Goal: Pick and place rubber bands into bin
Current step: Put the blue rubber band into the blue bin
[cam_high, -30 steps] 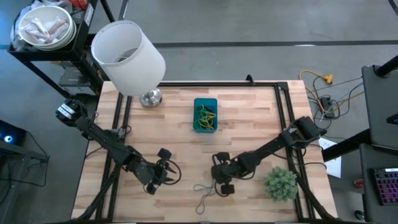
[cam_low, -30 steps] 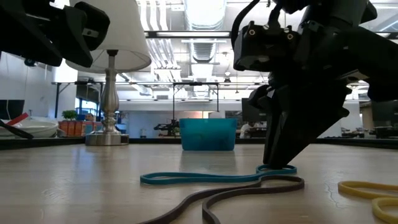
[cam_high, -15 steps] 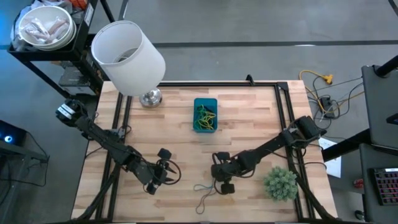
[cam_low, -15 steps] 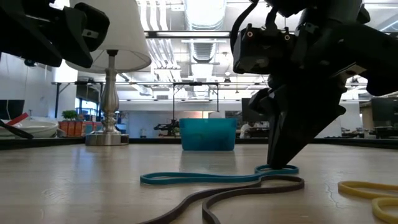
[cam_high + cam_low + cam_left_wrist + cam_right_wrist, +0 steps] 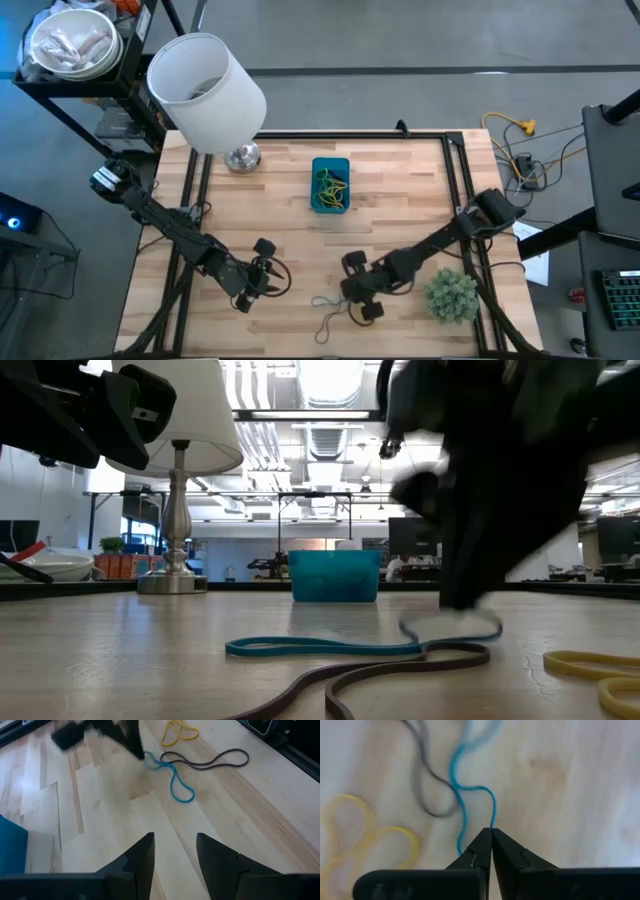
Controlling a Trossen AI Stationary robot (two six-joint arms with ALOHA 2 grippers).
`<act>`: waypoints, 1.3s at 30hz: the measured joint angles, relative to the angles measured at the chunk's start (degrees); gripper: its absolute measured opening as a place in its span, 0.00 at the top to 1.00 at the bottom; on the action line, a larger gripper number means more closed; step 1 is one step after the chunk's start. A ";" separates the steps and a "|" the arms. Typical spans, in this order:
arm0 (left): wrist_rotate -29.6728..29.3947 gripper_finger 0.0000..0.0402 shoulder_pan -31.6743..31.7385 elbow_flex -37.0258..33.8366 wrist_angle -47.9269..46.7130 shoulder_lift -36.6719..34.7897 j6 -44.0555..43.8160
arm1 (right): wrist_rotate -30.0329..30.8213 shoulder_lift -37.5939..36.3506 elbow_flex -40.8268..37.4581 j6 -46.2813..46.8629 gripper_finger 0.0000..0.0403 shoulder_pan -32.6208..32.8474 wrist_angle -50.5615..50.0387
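The right gripper [image 5: 491, 836] is pinching the teal rubber band [image 5: 462, 795] with jaws together, near the desk's [image 5: 400, 200] near edge; the left gripper [image 5: 174, 851] is waiting leftward, jaws apart.

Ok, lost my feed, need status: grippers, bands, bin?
Right gripper shut on blue band. Left gripper open, empty, waiting left of it. Brown band, yellow band on table. Bin holds bands, path clear.

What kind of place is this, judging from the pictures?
Probably a robotics lab or workshop: a wooden worktable with two mounted arms, exposed ceiling ducts beyond it, and loose cables on the concrete floor.
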 joint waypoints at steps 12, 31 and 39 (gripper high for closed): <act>0.00 0.68 0.07 0.00 -0.04 0.00 0.00 | 21.79 -1.45 6.23 -10.74 0.98 4.78 -4.07; 0.00 0.68 0.04 0.00 0.02 0.00 0.00 | 58.30 -1.51 7.51 -20.20 0.98 5.80 -3.85; 0.00 0.68 0.04 -0.02 0.04 0.00 0.00 | 68.47 -1.53 7.90 -24.93 0.98 3.31 -3.78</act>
